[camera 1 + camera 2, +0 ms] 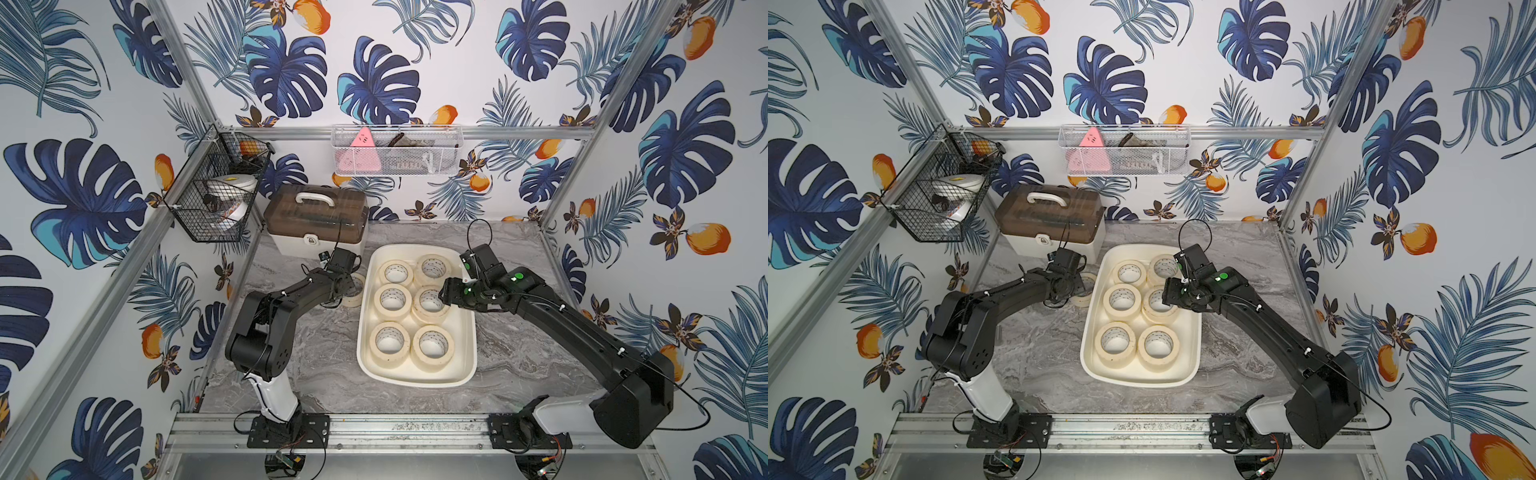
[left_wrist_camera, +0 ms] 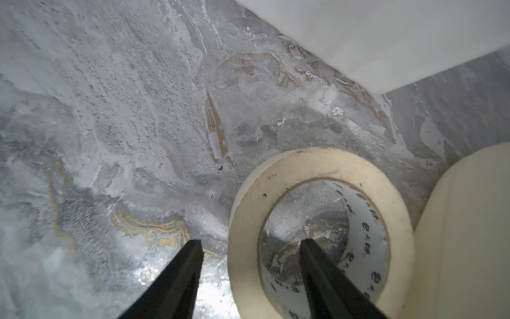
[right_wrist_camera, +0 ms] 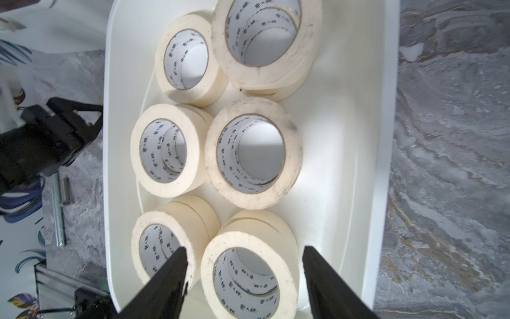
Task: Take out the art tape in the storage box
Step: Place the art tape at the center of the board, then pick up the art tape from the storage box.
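Left end effector gapes, one finger inside an art tape; right end effector gapes over the storage box.

Bright, even light; wrist views soft, edges slightly blurred.

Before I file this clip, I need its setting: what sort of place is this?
Likely a staged robot test cell: an aluminium frame boxes in the table, leaf wallpaper lines it, and the left arm and right arm mount on a front rail.
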Motion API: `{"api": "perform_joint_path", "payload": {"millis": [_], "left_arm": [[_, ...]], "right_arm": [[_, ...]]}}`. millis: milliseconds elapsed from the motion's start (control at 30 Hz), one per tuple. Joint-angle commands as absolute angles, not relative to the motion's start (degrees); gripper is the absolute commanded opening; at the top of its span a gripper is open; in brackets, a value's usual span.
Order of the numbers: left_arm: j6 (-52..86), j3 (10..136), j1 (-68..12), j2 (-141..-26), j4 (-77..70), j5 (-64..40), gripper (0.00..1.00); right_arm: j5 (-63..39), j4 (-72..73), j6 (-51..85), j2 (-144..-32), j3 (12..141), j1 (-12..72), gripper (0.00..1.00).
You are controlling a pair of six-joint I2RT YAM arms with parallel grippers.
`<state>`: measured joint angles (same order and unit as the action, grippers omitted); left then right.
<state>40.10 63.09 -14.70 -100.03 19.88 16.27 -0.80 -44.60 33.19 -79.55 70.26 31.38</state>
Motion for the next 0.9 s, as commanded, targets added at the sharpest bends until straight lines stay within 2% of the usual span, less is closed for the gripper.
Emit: {"api": "perform_joint_path", "payload": {"millis": [0, 400, 867], "left_arm": [[37.9, 63.5, -14.7, -97.2, 22.8, 16.1, 0.71], [35.2, 61.9, -15.6, -81.7, 28.9, 10.2, 0.98], [33.8, 61.3, -15.5, -67.5, 33.8, 2.5, 0.99]], "right_arm": [[-0.7, -42.6, 31.7, -80.6, 71.3, 30.8, 0.69], [-2.8, -37.6, 31.6, -88.9, 75.9, 25.2, 0.70], [-1.7, -33.1, 32.3, -102.4, 83.0, 21.7, 0.70]]}}
